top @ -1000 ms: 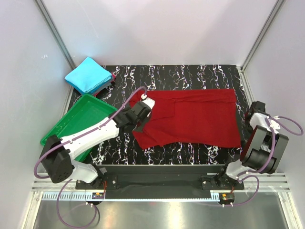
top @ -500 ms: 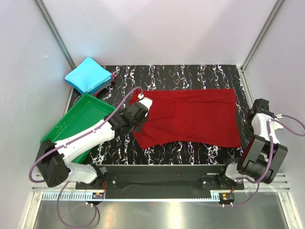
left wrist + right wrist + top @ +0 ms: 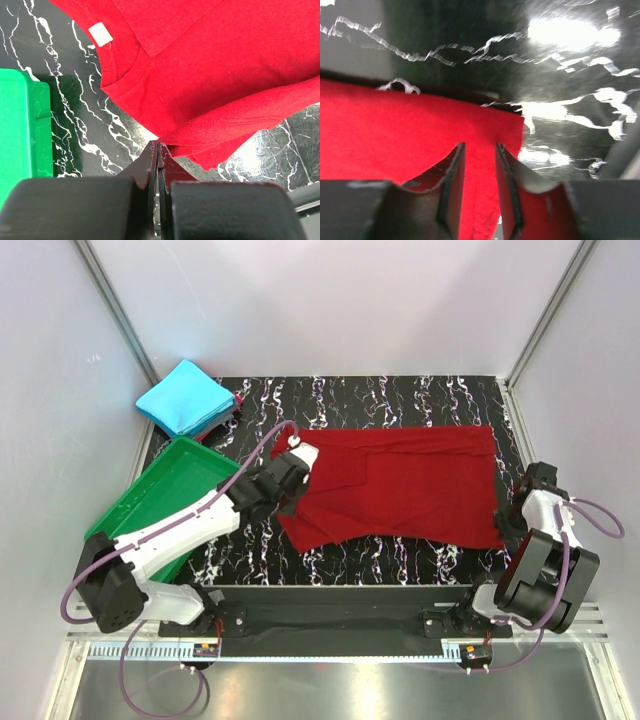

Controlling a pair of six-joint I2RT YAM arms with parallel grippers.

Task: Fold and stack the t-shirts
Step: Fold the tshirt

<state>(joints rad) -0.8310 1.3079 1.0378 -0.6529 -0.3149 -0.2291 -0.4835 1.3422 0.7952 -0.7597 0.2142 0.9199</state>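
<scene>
The dark red t-shirt (image 3: pixel 410 485) lies spread flat across the black marbled table (image 3: pixel 400 400). My left gripper (image 3: pixel 297 462) is at the shirt's left end. In the left wrist view that gripper (image 3: pixel 158 145) is shut, pinching a raised fold of the red cloth (image 3: pixel 215 70) at its tips. My right gripper (image 3: pixel 512 515) hovers at the shirt's front right corner. In the right wrist view it (image 3: pixel 480 146) is open, with red cloth (image 3: pixel 395 130) showing beneath the gap. The cyan-blue t-shirt (image 3: pixel 187 398) sits folded at the back left corner.
A green plastic tray (image 3: pixel 165 502) lies at the left, beside my left arm, and its edge shows in the left wrist view (image 3: pixel 20 125). A white label (image 3: pixel 101 34) marks the red shirt's collar. Pale walls close in the table on three sides.
My right arm has swung forward and down to the shirt's front right corner, and its jaws have opened. My left gripper has shifted slightly back and left, still pinching the cloth.
</scene>
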